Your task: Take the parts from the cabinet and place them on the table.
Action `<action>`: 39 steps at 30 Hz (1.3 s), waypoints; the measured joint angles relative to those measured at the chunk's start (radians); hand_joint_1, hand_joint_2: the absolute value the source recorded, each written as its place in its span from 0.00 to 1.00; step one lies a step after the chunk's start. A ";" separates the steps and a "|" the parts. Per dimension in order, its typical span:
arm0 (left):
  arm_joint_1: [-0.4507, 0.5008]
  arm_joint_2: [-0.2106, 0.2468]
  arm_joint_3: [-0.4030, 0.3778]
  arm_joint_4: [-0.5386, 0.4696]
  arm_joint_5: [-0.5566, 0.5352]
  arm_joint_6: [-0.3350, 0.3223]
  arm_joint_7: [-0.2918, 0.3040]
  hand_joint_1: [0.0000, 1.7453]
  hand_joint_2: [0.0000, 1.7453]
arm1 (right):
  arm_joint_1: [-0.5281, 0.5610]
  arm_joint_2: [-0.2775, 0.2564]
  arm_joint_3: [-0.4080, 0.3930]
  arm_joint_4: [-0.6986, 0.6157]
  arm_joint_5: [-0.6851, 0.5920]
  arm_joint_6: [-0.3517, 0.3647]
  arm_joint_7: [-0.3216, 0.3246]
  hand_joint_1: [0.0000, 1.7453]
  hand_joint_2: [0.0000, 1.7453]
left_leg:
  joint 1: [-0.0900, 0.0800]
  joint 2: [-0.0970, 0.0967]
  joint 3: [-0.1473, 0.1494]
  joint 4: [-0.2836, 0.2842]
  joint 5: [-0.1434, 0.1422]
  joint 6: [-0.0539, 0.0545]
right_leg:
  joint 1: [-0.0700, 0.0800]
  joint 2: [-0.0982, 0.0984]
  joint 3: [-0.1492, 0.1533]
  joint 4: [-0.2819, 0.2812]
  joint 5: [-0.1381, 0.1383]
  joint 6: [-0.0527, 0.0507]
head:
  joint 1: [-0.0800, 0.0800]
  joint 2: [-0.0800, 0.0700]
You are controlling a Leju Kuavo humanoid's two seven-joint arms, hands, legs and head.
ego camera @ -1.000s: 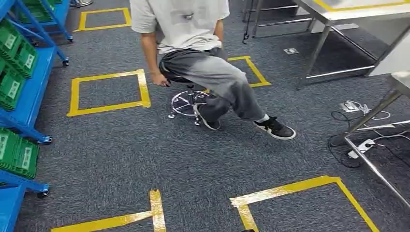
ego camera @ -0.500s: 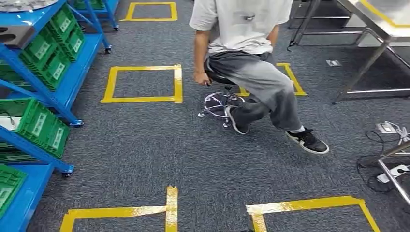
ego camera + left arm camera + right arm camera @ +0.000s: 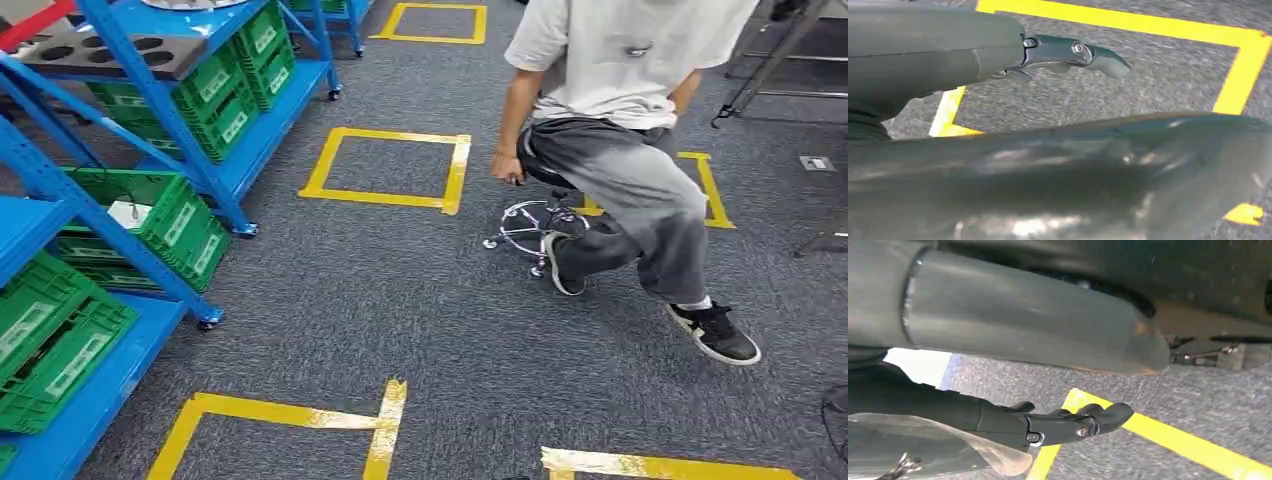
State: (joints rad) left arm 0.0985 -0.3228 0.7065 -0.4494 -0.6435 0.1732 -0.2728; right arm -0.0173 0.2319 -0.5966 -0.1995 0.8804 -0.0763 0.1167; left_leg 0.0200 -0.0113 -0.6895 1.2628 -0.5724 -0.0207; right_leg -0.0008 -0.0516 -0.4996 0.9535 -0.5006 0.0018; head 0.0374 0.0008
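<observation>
Both hands hang empty, fingers loosely extended: left hand (image 3: 1068, 52), right hand (image 3: 1063, 425). The blue rack (image 3: 150, 110) is cut off; its green bins' (image 3: 170, 215) contents are mostly hidden. One person (image 3: 620, 130) sits on a stool (image 3: 530, 215).

Left hand (image 3: 998, 55) hangs above grey carpet floor (image 3: 1128, 85), nothing in it. Grey cover and thick thumb run out from the wrist; darker fingers (image 3: 1098, 57) extend past them, nearly straight, tips slightly curled, touching nothing. Yellow tape (image 3: 1243, 75) lies flat on the carpet, marking a square outline: one strip along the far side, one turning at the corner, another short piece (image 3: 948, 112) beneath the hand. Carpet and tape are a little blurred. Whether fingers are spread or together: cannot tell
</observation>
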 joint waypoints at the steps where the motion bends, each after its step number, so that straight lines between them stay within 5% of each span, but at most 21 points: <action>1: 0.000 0.000 0.000 0.000 0.000 0.000 0.000 0.00 0.00 | -0.001 0.000 0.000 0.000 0.000 0.000 0.000 0.00 0.00 | 0.006 0.010 0.043 -0.085 0.049 -0.007 | -0.004 -0.015 0.003 0.004 -0.005 0.006 | 0.000 0.000; 2: 0.000 0.000 0.000 0.000 0.000 0.000 0.000 0.00 0.00 | -0.001 0.000 0.000 0.000 0.000 0.000 0.000 0.00 0.00 | 0.011 0.024 0.092 -0.176 0.092 -0.012 | -0.009 -0.026 0.007 0.008 -0.011 0.013 | 0.000 0.000; 3: 0.000 0.000 0.000 0.000 0.000 0.000 0.000 0.00 0.00 | -0.001 0.000 0.000 0.000 0.000 0.000 0.000 0.00 0.00 | 0.013 0.058 0.123 -0.241 0.099 -0.020 | -0.009 -0.036 0.009 0.015 -0.018 0.023 | 0.000 0.000; 4: -0.001 -0.003 -0.002 0.001 0.000 0.000 0.000 0.00 0.00 | -0.002 -0.003 0.000 0.000 0.000 0.000 0.000 0.00 0.00 | 0.003 0.090 0.121 -0.233 0.088 -0.013 | 0.001 -0.041 0.005 0.019 -0.024 0.031 | -0.007 0.000; 5: -0.001 -0.002 -0.002 0.001 0.000 0.000 0.000 0.00 0.00 | -0.002 -0.003 0.000 0.001 0.000 0.000 0.000 0.00 0.00 | 0.005 0.074 0.120 -0.234 0.089 0.007 | 0.000 -0.045 -0.002 0.025 -0.029 0.037 | -0.003 0.000; 8: 0.001 -0.002 -0.001 0.003 0.001 0.000 0.000 0.00 0.00 | -0.006 -0.002 -0.001 0.000 0.002 0.000 0.000 0.00 0.00 | 0.000 0.046 0.116 -0.232 0.087 0.029 | -0.007 -0.066 0.019 0.022 -0.034 0.049 | 0.005 0.000; 10: 0.001 -0.003 -0.001 0.003 0.008 0.001 0.000 0.00 0.00 | -0.008 -0.002 0.000 0.001 0.006 0.002 0.000 0.00 0.00 | 0.000 0.031 0.116 -0.235 0.090 0.042 | -0.013 0.016 -0.009 0.076 -0.082 0.058 | 0.008 0.000; 13: 0.000 -0.003 -0.001 0.003 0.009 0.002 0.000 0.00 0.00 | -0.004 -0.002 0.000 0.002 0.010 0.005 0.000 0.00 0.00 | -0.009 -0.002 0.113 -0.234 0.091 0.053 | -0.008 0.047 -0.137 0.328 -0.182 0.051 | 0.016 0.000; 15: 0.001 -0.002 -0.001 0.003 0.010 0.002 0.000 0.00 0.00 | -0.003 -0.002 -0.001 0.002 0.010 0.021 0.000 0.00 0.00 | -0.015 -0.031 0.115 -0.234 0.091 0.054 | -0.006 0.050 -0.166 0.356 -0.155 0.039 | 0.016 0.000; 17: 0.001 -0.003 -0.002 0.003 0.018 0.003 0.000 0.00 0.00 | -0.004 -0.002 -0.001 0.002 0.011 0.026 0.002 0.00 0.00 | -0.017 -0.062 0.118 -0.234 0.091 0.054 | 0.001 0.065 -0.113 0.214 -0.057 0.022 | 0.016 0.000; 18: 0.000 -0.003 -0.003 0.003 0.020 0.003 0.000 0.00 0.00 | -0.004 -0.002 -0.002 0.002 0.012 0.026 0.002 0.00 0.00 | -0.016 -0.075 0.118 -0.234 0.091 0.054 | 0.004 0.091 -0.080 0.134 -0.016 0.013 | 0.016 0.000; 19: 0.000 -0.003 -0.005 0.003 0.024 0.005 0.000 0.00 0.00 | -0.004 -0.003 -0.003 0.002 0.013 0.026 0.002 0.00 0.00 | -0.016 -0.087 0.116 -0.234 0.092 0.053 | 0.006 0.157 -0.052 0.070 -0.010 0.001 | 0.015 0.000; 23: 0.002 -0.003 -0.008 0.004 0.034 0.006 0.002 0.00 0.00 | -0.005 -0.003 -0.004 0.002 0.014 0.026 0.002 0.00 0.00 | -0.007 -0.135 0.103 -0.237 0.103 0.029 | 0.008 0.124 -0.030 0.045 -0.011 0.002 | 0.019 0.000; 24: 0.002 0.000 -0.008 0.004 0.037 0.008 0.002 0.00 0.00 | -0.006 0.001 -0.004 0.002 0.015 0.026 0.001 0.00 0.00 | -0.010 -0.128 0.102 -0.226 0.094 0.027 | -0.006 0.101 -0.022 0.026 -0.001 0.000 | 0.019 0.000; 26: -0.001 0.000 -0.010 0.004 0.041 0.009 0.002 0.00 0.00 | -0.004 0.001 -0.004 0.002 0.016 0.026 0.000 0.00 0.00 | -0.017 -0.035 0.067 -0.150 0.034 0.019 | -0.001 0.073 -0.015 0.018 0.000 -0.006 | 0.006 0.000; 29: -0.001 0.000 -0.015 0.005 0.047 0.009 0.002 0.00 0.00 | 0.001 0.001 -0.006 0.003 0.016 0.026 0.001 0.00 0.00 | -0.010 -0.003 -0.017 0.049 -0.050 0.005 | 0.001 0.018 -0.015 0.021 -0.006 -0.008 | 0.008 0.000; 32: -0.001 0.001 -0.019 0.005 0.060 0.013 0.002 0.00 0.00 | -0.001 0.001 -0.010 0.003 0.017 0.026 0.001 0.00 0.00 | -0.003 0.011 0.053 -0.075 0.039 -0.003 | -0.002 -0.023 -0.012 0.028 -0.014 -0.003 | 0.007 0.000; 33: -0.001 0.002 -0.022 0.005 0.063 0.015 0.002 0.00 0.00 | -0.002 0.002 -0.011 0.003 0.018 0.026 0.001 0.00 0.00 | -0.003 0.037 0.108 -0.176 0.084 -0.003 | -0.002 -0.035 -0.008 0.032 -0.019 0.001 | 0.007 0.000; 34: -0.001 0.002 -0.027 0.005 0.069 0.016 0.002 0.00 0.00 | -0.001 0.001 -0.013 0.003 0.019 0.026 0.000 0.00 0.00 | -0.009 0.088 0.139 -0.232 0.075 -0.001 | 0.000 -0.045 -0.006 0.035 -0.024 0.008 | 0.007 0.000; 35: -0.002 0.002 -0.030 0.005 0.072 0.018 0.002 0.00 0.00 | -0.002 0.001 -0.015 0.003 0.020 0.026 0.000 0.00 0.00 | -0.012 0.079 0.139 -0.242 0.079 0.016 | 0.007 -0.052 -0.014 0.042 -0.031 0.015 | 0.006 0.000; 39: 0.002 0.001 -0.036 0.005 0.091 0.023 0.002 0.00 0.00 | -0.007 0.001 -0.020 0.003 0.024 0.026 -0.001 0.00 0.00 | -0.012 0.038 0.135 -0.249 0.086 0.045 | 0.003 -0.080 -0.002 0.038 -0.035 0.033 | 0.007 0.000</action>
State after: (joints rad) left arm 0.1003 -0.3220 0.6706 -0.4444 -0.5527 0.1957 -0.2708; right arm -0.0246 0.2331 -0.6168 -0.1968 0.9041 -0.0500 0.1160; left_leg 0.0076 0.0271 -0.5541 1.0138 -0.4859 0.0243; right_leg 0.0023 -0.1320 -0.5016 0.9915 -0.5353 0.0350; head 0.0442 0.0008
